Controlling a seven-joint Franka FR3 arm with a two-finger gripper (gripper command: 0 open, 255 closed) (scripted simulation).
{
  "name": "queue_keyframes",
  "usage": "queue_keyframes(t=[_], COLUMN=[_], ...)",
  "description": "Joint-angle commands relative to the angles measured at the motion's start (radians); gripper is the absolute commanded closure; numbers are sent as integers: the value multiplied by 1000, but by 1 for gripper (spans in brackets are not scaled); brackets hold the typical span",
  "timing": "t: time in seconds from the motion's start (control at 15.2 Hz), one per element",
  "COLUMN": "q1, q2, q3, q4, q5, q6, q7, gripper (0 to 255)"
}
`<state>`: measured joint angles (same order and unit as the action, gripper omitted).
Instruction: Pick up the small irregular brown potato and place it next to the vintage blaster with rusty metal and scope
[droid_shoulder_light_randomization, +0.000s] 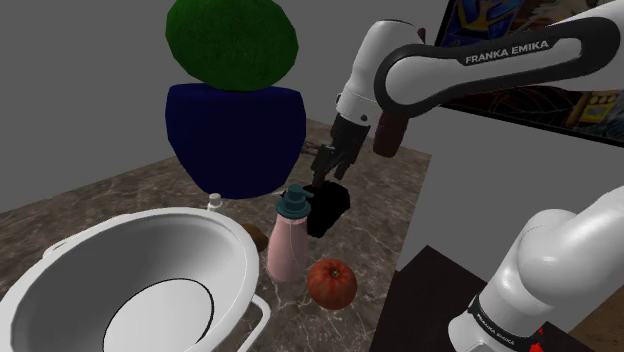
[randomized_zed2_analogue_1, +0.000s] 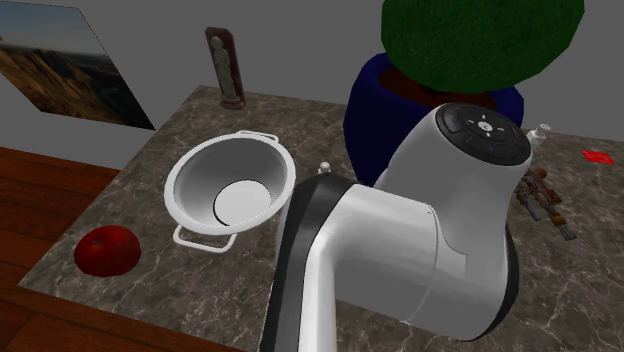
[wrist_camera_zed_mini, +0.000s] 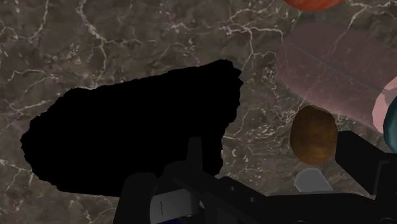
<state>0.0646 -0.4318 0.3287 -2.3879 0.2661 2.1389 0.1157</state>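
On the marble counter, the potato lies ungripped.
The gripper hovers, fingers wide apart, over a black lump; the potato sits just beside the pink bottle; the rusty blaster lies near the counter's edge.

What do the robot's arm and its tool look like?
The arm is made of glossy white rounded shells with dark joints. Grey FRANKA EMIKA lettering runs along one link, and a black round cap with small buttons tops a joint. The tool is all black with two fingers.
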Motion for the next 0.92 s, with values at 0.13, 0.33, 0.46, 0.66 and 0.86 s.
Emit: queue_keyframes(t=[0.13, 0.33, 0.46, 0.66, 0.86], q1=[2, 0, 1, 9, 32], q2=[136, 247, 325, 446, 570], q3=[64, 107, 132, 158, 165], q4=[37, 78, 112, 172, 245], q5=[-7, -36, -67, -132, -212], q6=[112, 188, 234, 295, 342], q7=[71, 131, 176, 254, 338], gripper=[0, 0, 0, 0, 0])
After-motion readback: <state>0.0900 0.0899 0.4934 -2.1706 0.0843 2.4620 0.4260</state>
